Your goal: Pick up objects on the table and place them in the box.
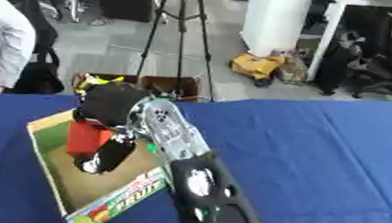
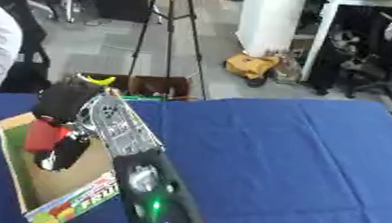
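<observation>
An open cardboard box [image 1: 47,169] with a colourful printed front flap [image 1: 121,196] lies on the blue table [image 1: 318,158] at the left. My right arm comes up from the bottom middle and reaches left over it. My right hand [image 1: 112,104] hangs above the box's inside, fingers [image 1: 99,160] curled downward round a red block [image 1: 85,137]. The block is well above the brown box floor. My left hand shows in neither view.
Past the table's far edge stand a brown carton [image 1: 162,85] with something yellow [image 1: 96,80] in it and a tripod [image 1: 181,32]. Blue tabletop stretches to the right of my arm.
</observation>
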`<state>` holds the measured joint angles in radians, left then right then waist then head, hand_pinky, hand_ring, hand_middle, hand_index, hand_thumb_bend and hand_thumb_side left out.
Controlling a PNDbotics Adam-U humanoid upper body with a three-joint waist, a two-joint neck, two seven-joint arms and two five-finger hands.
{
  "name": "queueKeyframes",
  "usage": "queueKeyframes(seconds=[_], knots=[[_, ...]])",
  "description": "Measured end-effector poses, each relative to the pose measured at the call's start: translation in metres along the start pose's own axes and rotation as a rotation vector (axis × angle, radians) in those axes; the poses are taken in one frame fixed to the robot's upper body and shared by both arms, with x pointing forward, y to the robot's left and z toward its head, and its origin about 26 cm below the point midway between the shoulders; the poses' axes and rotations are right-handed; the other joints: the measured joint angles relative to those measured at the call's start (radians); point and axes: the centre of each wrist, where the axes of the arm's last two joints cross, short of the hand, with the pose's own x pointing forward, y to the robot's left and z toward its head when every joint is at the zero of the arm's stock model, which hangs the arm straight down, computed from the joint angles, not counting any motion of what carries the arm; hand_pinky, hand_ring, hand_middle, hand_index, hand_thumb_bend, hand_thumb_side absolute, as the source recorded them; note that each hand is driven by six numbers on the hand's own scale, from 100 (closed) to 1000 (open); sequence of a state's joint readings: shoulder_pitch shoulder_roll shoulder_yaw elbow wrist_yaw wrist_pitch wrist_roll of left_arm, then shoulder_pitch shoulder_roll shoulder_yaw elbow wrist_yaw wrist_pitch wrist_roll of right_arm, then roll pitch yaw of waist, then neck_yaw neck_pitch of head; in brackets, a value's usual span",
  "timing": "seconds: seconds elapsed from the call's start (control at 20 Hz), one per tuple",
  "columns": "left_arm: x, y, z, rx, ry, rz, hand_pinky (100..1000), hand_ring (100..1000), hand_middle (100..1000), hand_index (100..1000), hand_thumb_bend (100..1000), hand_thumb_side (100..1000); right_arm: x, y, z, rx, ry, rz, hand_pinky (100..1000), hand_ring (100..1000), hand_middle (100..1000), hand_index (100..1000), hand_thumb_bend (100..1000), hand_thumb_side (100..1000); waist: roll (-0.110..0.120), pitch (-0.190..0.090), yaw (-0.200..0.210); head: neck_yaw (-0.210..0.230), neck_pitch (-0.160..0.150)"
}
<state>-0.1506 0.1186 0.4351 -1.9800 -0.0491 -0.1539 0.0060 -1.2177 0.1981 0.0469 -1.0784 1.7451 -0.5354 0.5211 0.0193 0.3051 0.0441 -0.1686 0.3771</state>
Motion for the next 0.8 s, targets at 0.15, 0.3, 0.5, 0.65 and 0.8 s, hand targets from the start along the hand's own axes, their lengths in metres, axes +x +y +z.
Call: queueKeyframes(seconds=[0.15,0.3,0.5,0.65,0.8], knots=[[0.0000,-0.0001,-0.0001,0.000,0.000,0.000,381,611,648,907,409,816,0.0020,0.0051,-0.0033,0.015,-0.004,0.004,767,725,393,515,100,641,0.000,0.000,0.001,-0.001,0.000],[0.0000,-0.0001,-0.0001,0.000,0.000,0.000,381,611,648,907,409,816,0.0046,0.0084,-0.0064,0.025,-0.010,0.006,767,724,392,514,100,641,0.000,0.000,0.003,-0.001,0.000],[0.0000,-0.0001,-0.0001,0.000,0.000,0.000,381,611,648,907,410,816,0.0051,0.0107,-0.0076,0.029,-0.007,0.007,768,724,391,514,100,640,0.000,0.000,0.003,-0.002,0.000],[0.0000,-0.0001,-0.0001,0.000,-0.001,0.000,380,611,648,907,411,816,0.0052,0.0113,-0.0079,0.028,-0.008,0.006,768,723,391,516,100,638,0.000,0.000,0.003,-0.002,-0.001],[0.0000,-0.0001,-0.0001,-0.001,-0.001,0.000,380,611,647,906,412,815,0.0054,0.0114,-0.0080,0.028,-0.008,0.006,767,721,394,523,100,628,0.000,0.000,0.003,-0.003,-0.001]])
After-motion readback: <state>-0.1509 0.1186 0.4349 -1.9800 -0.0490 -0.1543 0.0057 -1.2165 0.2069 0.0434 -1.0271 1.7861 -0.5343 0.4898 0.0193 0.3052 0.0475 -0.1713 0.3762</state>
